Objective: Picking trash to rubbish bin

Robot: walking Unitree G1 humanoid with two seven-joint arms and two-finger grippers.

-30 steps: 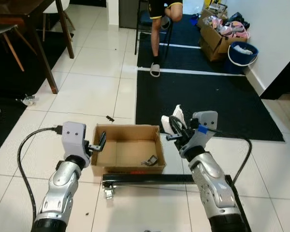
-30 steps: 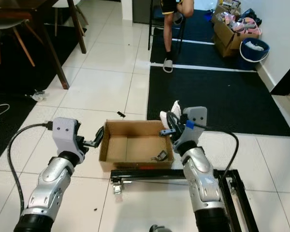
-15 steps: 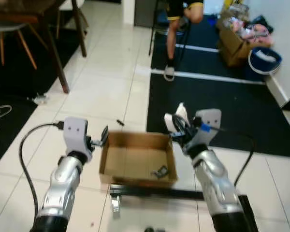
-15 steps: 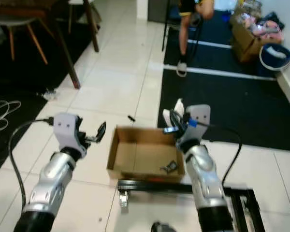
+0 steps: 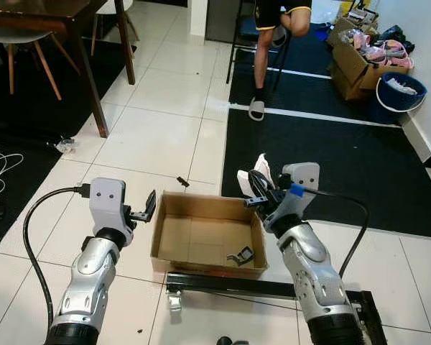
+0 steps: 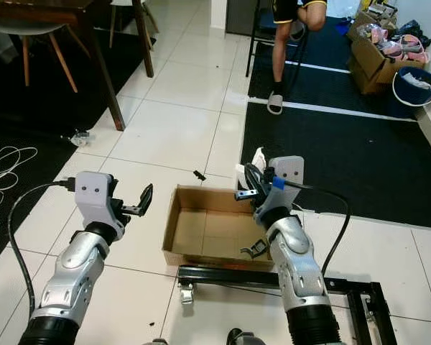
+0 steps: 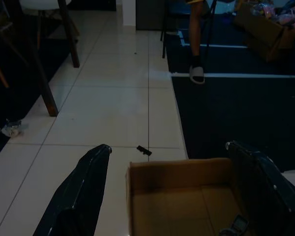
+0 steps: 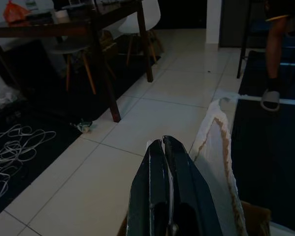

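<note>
An open cardboard box [image 5: 205, 200] sits on the white tiles in front of me, with a small dark piece of trash [image 5: 239, 255] in its near right corner. My right gripper [image 5: 256, 190] is above the box's far right corner, shut on a torn piece of white card [image 5: 263, 168]. In the right wrist view the card [image 8: 219, 147] hangs beside the closed fingers [image 8: 157, 196]. My left gripper [image 5: 146, 208] is open and holds nothing, just outside the box's left wall. The left wrist view has its fingers [image 7: 78, 191] wide apart, facing the box [image 7: 182, 172].
A small dark scrap [image 5: 182, 182] lies on the tiles beyond the box. Crumpled plastic [image 5: 65, 146] lies by a table leg [image 5: 93, 86]. A black wheeled frame [image 5: 223, 285] runs along the box's near side. A person's leg [image 5: 262, 65] stands on the black mat [image 5: 323, 158].
The whole view has shifted as the camera moved. Both grippers keep the same places beside the box, the right one still holding the card.
</note>
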